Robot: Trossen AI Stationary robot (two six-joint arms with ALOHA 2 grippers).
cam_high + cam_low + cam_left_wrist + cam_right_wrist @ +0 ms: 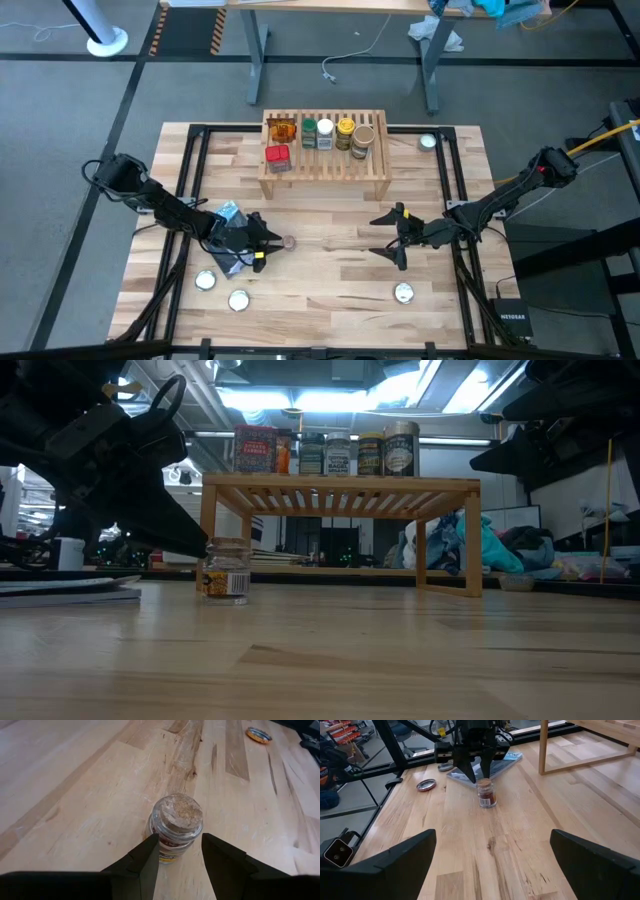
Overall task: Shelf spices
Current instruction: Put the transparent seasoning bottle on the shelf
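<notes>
The left pincer (268, 243) sits low over the near-left part of the tabletop (330, 270), its two dark fingers (150, 857) parted to either side of a small clear jar (176, 827) that stands upright on the wood. In the left wrist view the fingertips reach only the near side of the jar and a sliver of gap shows at each, so the jaws flank the jar without clearly clamping it — whether they touch the glass I cannot tell. The jar has a cork-coloured top and a label around its lower body; in the low view it stands in front of the shelf's left leg, well short of it. The right pincer (397, 237) hovers over the near-right part of the tabletop with its fingers spread wide apart and nothing between them, pointing across toward the jar and the left arm. The shelf (325, 160) stands at the far middle of the tabletop, a light-wood slatted rack on short legs. On the far part of its flat top stand an orange packet (283, 130), a green-lidded jar (309, 131), a white-lidded jar (325, 132) and a yellow-lidded jar (345, 132) in a row, with a tan-lidded jar (362, 140) at the right end; a red tin (278, 157) sits nearer, toward the left. A blue-and-white pouch (231, 214) lies flat beside the left arm, and flat round silver discs (238, 299) lie scattered near the tabletop's edges.
</notes>
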